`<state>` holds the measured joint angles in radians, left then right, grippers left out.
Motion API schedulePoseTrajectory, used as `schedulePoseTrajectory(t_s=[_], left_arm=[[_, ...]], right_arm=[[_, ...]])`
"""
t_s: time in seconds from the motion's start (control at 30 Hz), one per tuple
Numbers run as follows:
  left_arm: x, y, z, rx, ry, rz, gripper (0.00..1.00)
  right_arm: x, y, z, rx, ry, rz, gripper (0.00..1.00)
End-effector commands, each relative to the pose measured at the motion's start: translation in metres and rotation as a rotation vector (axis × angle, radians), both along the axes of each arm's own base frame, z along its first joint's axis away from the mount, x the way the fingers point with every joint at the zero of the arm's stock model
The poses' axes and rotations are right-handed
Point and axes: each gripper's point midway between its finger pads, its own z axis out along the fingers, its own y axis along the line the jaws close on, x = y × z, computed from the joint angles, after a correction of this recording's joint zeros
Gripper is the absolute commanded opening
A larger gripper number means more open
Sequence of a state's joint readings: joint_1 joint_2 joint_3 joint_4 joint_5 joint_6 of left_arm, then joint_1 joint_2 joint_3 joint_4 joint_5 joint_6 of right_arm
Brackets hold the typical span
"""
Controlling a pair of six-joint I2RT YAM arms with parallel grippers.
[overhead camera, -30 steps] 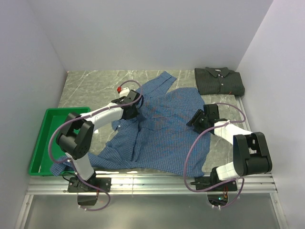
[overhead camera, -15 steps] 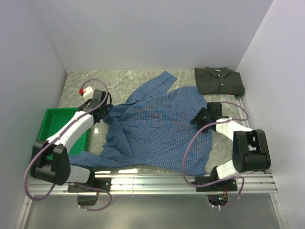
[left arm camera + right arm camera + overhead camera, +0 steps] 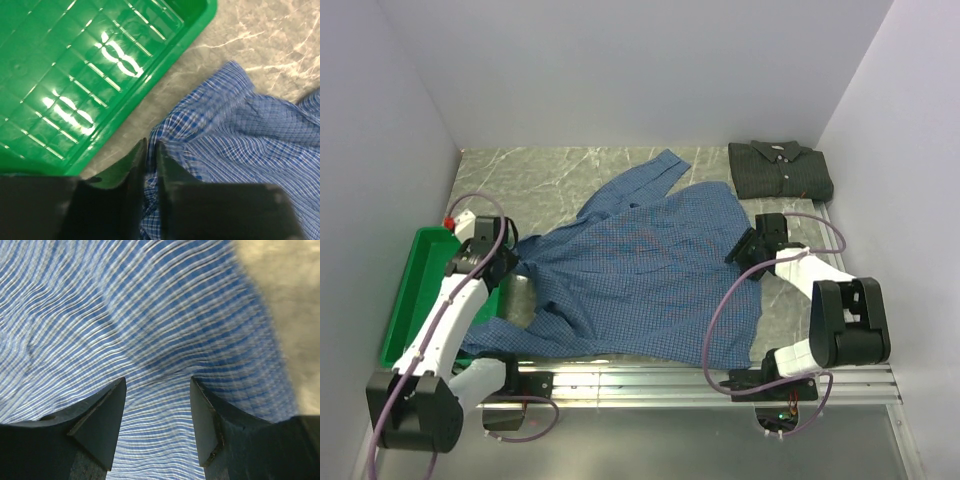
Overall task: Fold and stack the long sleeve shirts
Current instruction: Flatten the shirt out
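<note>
A: Entry. Where is the blue checked shirt (image 3: 650, 270)?

B: Spread and rumpled across the middle of the table (image 3: 520, 180), widest from left to right. One sleeve runs toward the far side. More cloth bunches at the near left, beside the green tray (image 3: 415, 290). Not yet folded.

A: The dark shirt (image 3: 780, 170)?

B: Folded, in the far right corner, apart from the blue one.

A: Left gripper (image 3: 151, 150)?

B: At the blue shirt's left edge, just beside the tray's rim. Jaws nearly together, only a thin slit between them. The cloth's edge sits right at the tips, pinched between them.

A: Right gripper (image 3: 157, 385)?

B: Jaws apart, low over the shirt's right side. Checked cloth shows below the gap; nothing is held.

A: The relation that matters?

B: The bulk of the shirt lies to the right of the left gripper and to the left of the right one, so the two sit at opposite ends of its long axis. Judgement: the step in hand is spreading or squaring before a first fold. A fold to the middle would carry the left tool rightward and the right tool leftward. The dark shirt is nearer the right arm, so stacking likely falls to that side.

A: Risk?

B: The left edge is close to the tray; cloth already drapes over its rim.
</note>
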<state>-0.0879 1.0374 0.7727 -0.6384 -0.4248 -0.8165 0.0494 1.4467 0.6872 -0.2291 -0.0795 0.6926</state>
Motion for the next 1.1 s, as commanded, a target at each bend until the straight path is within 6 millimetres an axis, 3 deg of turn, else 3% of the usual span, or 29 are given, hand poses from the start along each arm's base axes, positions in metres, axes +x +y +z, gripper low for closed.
schedulePoseTrajectory(t_s=[0.0, 0.17, 0.2, 0.3, 0.33, 0.4, 0.47, 0.53, 0.57, 0.6, 0.63, 0.67, 0.7, 0.77, 0.8, 0.87, 0.93, 0.97, 1.03, 1.07], left_arm=[[-0.009, -0.002, -0.001, -0.036, 0.01, -0.042, 0.26], [-0.009, -0.008, 0.017, -0.07, -0.018, -0.089, 0.55], [-0.008, -0.008, 0.029, -0.055, -0.056, -0.109, 0.7], [0.011, -0.025, 0.062, -0.07, -0.181, -0.243, 0.86], [0.019, -0.031, 0.074, -0.079, -0.218, -0.279, 0.88], [0.04, -0.052, 0.084, -0.137, -0.25, -0.383, 0.89], [0.059, -0.066, 0.074, -0.177, -0.213, -0.439, 0.9], [0.082, -0.079, 0.086, -0.2, -0.242, -0.481, 0.91], [0.094, -0.09, 0.074, -0.217, -0.204, -0.511, 0.91], [0.108, -0.098, 0.087, -0.215, -0.239, -0.536, 0.91], [0.117, -0.105, 0.086, -0.209, -0.242, -0.556, 0.91], [0.126, -0.122, 0.071, -0.214, -0.201, -0.601, 0.91], [0.139, -0.131, 0.078, -0.197, -0.219, -0.628, 0.91], [0.151, -0.149, 0.068, -0.185, -0.183, -0.663, 0.9], [0.161, -0.155, 0.046, -0.183, -0.127, -0.667, 0.89], [0.18, -0.168, 0.051, -0.162, -0.148, -0.68, 0.88], [0.196, -0.176, 0.038, -0.155, -0.128, -0.689, 0.84], [0.201, -0.183, 0.022, -0.152, -0.095, -0.699, 0.82], [0.213, -0.188, 0.023, -0.128, -0.09, -0.708, 0.77], [0.213, -0.192, 0.007, -0.126, -0.044, -0.717, 0.75]], right_arm=[[-0.004, -0.018, 0.013, -0.087, -0.021, -0.014, 0.61], [-0.003, -0.021, 0.035, -0.149, -0.065, 0.023, 0.61], [-0.001, -0.017, 0.043, -0.16, -0.096, 0.06, 0.61], [0.009, 0.004, 0.059, -0.147, -0.152, 0.195, 0.61], [0.019, 0.01, 0.072, -0.15, -0.186, 0.219, 0.61], [0.027, 0.023, 0.076, -0.145, -0.198, 0.281, 0.61], [0.041, 0.031, 0.091, -0.122, -0.237, 0.297, 0.61], [0.057, 0.037, 0.1, -0.103, -0.27, 0.294, 0.61], [0.062, 0.039, 0.102, -0.096, -0.279, 0.295, 0.61], [0.069, 0.041, 0.098, -0.088, -0.272, 0.286, 0.61], [0.078, 0.044, 0.103, -0.081, -0.285, 0.286, 0.61], [0.083, 0.046, 0.103, -0.07, -0.289, 0.282, 0.61], [0.089, 0.05, 0.096, -0.052, -0.273, 0.289, 0.61], [0.103, 0.055, 0.1, -0.034, -0.289, 0.292, 0.61], [0.109, 0.058, 0.101, -0.02, -0.297, 0.283, 0.61], [0.122, 0.061, 0.097, -0.006, -0.289, 0.277, 0.61], [0.13, 0.065, 0.091, 0.014, -0.276, 0.273, 0.61], [0.133, 0.067, 0.089, 0.018, -0.272, 0.274, 0.61], [0.138, 0.068, 0.081, 0.024, -0.26, 0.267, 0.61], [0.139, 0.068, 0.078, 0.029, -0.252, 0.266, 0.61]])
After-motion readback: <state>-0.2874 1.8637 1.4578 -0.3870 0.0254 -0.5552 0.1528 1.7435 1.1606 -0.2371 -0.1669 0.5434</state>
